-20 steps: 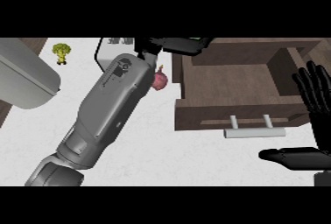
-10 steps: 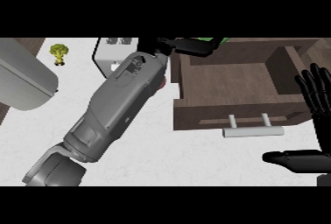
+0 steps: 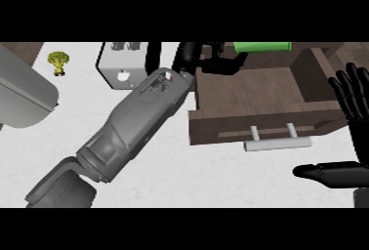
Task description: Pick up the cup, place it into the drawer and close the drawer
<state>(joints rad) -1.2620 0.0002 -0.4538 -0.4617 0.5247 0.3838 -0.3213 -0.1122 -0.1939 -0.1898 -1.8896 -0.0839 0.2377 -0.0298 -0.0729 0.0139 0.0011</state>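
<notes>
Placing: lower the cup (image 3: 263, 47) well inside the drawer (image 3: 252, 93) walls before letting go.
Cup: green, at the drawer's far edge, beside the left hand (image 3: 216, 61).
Left hand: grasp cannot be told.
Right hand (image 3: 349, 173): released, resting at the right edge.
Surface (image 3: 209, 176): white, speckled, with a toaster (image 3: 126, 68) and broccoli (image 3: 59, 61) at the far left.

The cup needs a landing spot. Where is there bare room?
The drawer has a bare floor, beside the left hand holding the cup. Bare counter lies below the handle, between the left forearm and the right hand. Crowded upper left: broccoli, white appliance.
</notes>
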